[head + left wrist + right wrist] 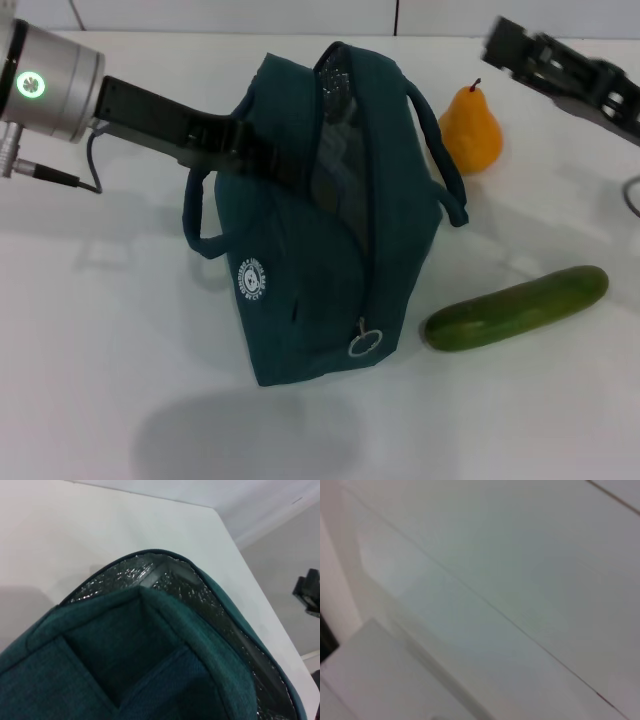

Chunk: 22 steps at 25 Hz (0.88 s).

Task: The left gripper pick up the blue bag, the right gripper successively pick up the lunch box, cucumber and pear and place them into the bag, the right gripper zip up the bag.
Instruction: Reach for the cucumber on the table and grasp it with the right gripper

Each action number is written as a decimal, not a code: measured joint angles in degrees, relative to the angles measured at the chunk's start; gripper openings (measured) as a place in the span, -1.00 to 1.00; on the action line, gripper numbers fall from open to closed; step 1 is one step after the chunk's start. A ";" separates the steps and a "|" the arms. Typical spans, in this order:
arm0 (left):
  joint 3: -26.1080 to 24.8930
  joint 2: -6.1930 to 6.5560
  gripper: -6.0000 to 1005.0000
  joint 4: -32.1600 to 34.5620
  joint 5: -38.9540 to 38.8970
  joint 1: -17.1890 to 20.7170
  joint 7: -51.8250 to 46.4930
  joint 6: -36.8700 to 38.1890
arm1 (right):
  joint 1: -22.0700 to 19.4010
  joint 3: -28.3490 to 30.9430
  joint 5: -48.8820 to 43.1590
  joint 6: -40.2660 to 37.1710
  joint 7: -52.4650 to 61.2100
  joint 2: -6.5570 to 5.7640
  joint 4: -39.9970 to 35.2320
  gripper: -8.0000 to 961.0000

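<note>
The blue bag (320,260) stands mid-table with its top unzipped and its silvery lining (200,600) showing. Its silver ring pull (365,343) hangs at the near end. My left gripper (262,158) reaches in from the left and is shut on the bag's upper left rim. The pear (471,130) stands upright just behind the bag's right side. On the table to the bag's right lies the cucumber (517,308). My right gripper (505,42) hovers high at the far right, beyond the pear, holding nothing I can see. The lunch box is the blue bag itself.
The white table (120,330) has bare room to the left of the bag and in front of it. A grey shadow (230,430) falls on the table near the bag's front. The right wrist view shows only pale surfaces.
</note>
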 joint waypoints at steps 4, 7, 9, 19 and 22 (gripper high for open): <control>0.00 -0.06 -0.91 0.01 0.00 0.75 1.15 0.00 | -3.21 -0.05 -3.14 -3.02 -5.57 -1.91 -4.70 0.71; 0.00 -0.16 -0.91 0.01 0.00 1.17 2.51 0.00 | -3.95 -0.06 -8.51 -7.47 -9.83 -3.94 -8.73 0.84; -0.01 -0.25 -0.91 0.01 0.00 1.52 3.08 0.00 | -3.87 0.13 -12.64 -8.79 -10.02 -5.37 -11.44 0.84; -0.09 -0.44 -0.91 0.01 -0.85 2.46 4.00 0.00 | -2.91 0.32 -34.16 -10.57 -11.70 -9.65 -29.78 0.82; -0.09 -0.74 -0.91 0.01 -0.94 2.81 4.55 0.00 | -1.97 0.45 -38.08 -11.31 -11.05 -9.33 -34.92 0.82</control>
